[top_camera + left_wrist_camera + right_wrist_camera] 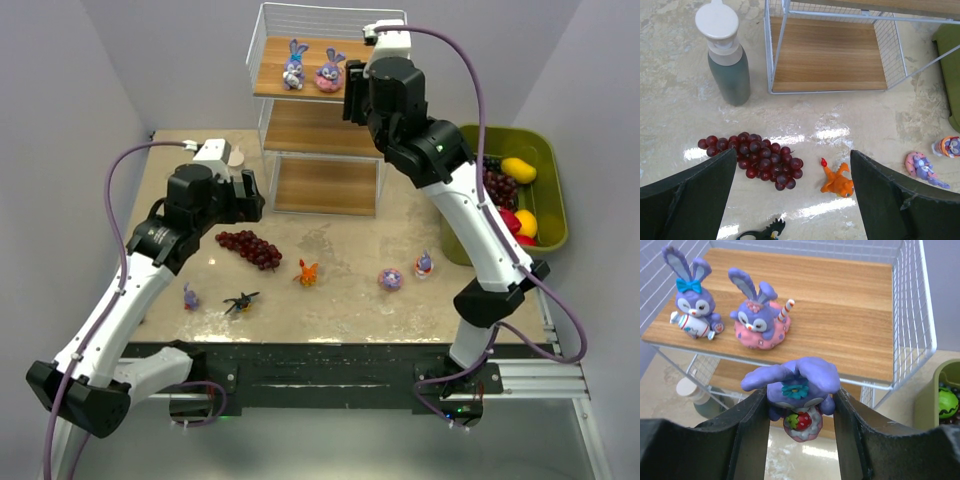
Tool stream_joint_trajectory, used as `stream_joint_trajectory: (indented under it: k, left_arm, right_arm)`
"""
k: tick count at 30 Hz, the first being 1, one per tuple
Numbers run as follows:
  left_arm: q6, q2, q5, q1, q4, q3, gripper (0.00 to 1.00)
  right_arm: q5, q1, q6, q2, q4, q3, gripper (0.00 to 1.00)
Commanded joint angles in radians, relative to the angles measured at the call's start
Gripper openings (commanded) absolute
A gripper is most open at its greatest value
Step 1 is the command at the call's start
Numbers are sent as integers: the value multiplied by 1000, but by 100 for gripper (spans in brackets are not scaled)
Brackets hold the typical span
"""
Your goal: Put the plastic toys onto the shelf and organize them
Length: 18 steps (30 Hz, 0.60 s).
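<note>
Purple plastic, likely light, stiff and slick: the bunny sits clamped in my right gripper, its half-closed fingers pinching the round body below the drooping ears, which I judge the safest hold. It hangs at lower centre, near the front edge of the shelf top board, where two bunnies stand upper left. My left gripper gapes wide and empty above the surface, over grapes and an orange toy.

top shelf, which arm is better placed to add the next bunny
Right. The right gripper is shut on a purple bunny just in front of the top board, whose right half is bare beside two standing bunnies. The left gripper is open, empty, over the grapes and orange toy.
</note>
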State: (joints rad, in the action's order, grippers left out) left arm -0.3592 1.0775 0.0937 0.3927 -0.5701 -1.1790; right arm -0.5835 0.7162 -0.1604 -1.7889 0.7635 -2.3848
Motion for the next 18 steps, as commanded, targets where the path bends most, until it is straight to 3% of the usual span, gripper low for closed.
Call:
stream_joint_trajectory:
  k: [1,18]
  left_arm:
    - [-23,-33,-9,-6,27,22,100]
    - [-15,-64,-20,-6,32,71,100]
  right_arm:
    - [-21,-26,67,-53,-138,-51,0]
    - [-47,-60,41,-125,-176,-99,0]
